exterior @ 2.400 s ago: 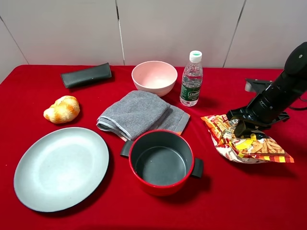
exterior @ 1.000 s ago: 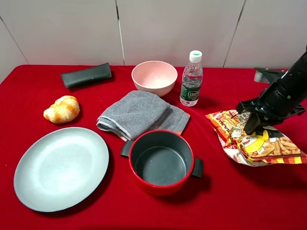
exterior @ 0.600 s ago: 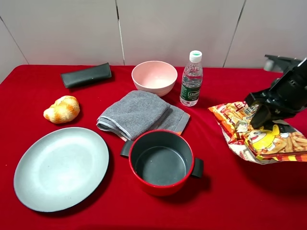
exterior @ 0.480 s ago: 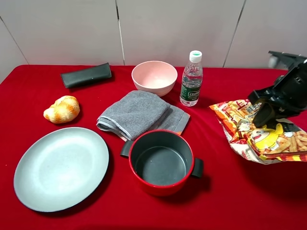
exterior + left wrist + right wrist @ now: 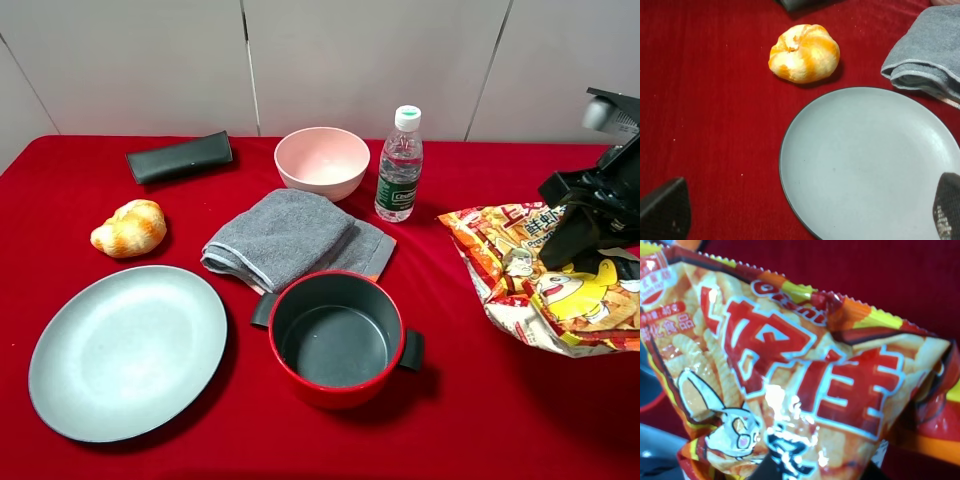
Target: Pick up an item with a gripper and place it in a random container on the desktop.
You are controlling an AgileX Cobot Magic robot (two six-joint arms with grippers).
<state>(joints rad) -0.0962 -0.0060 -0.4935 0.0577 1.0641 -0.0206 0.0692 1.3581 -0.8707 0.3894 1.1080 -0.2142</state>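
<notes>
Your right hand [image 5: 568, 236] is pinching the bag [image 5: 540, 290] near the middle of its face, and the bag hangs clear of the counter [image 5: 470, 420] at the far right of the high view, its lower right corner cut off by the frame edge. A little over two seconds ago the bag lay flat on the cloth just right of the pot [image 5: 337, 338], with the hand low on top of it. Since then hand and bag have risen and drifted right, away from the pot, and the bag now faces the camera more fully, with a shadow on the cloth beneath it. In the right wrist view the bag [image 5: 805, 375] fills nearly the whole frame, its red lettering and cartoon figure close to the lens.

Your left hand [image 5: 805, 215] is spread wide, one finger [image 5: 664, 210] over red cloth and the other over the plate's rim, hovering above the plate [image 5: 865, 165]. It does not show in the high view.

Nothing else has shifted. The plate [image 5: 128, 350] sits at the near left, well apart from the bag, with the bread roll [image 5: 128, 227] just behind it. The towel [image 5: 285, 238], bowl [image 5: 322, 160], bottle [image 5: 400, 165] and black case [image 5: 180, 157] stand where they were.
</notes>
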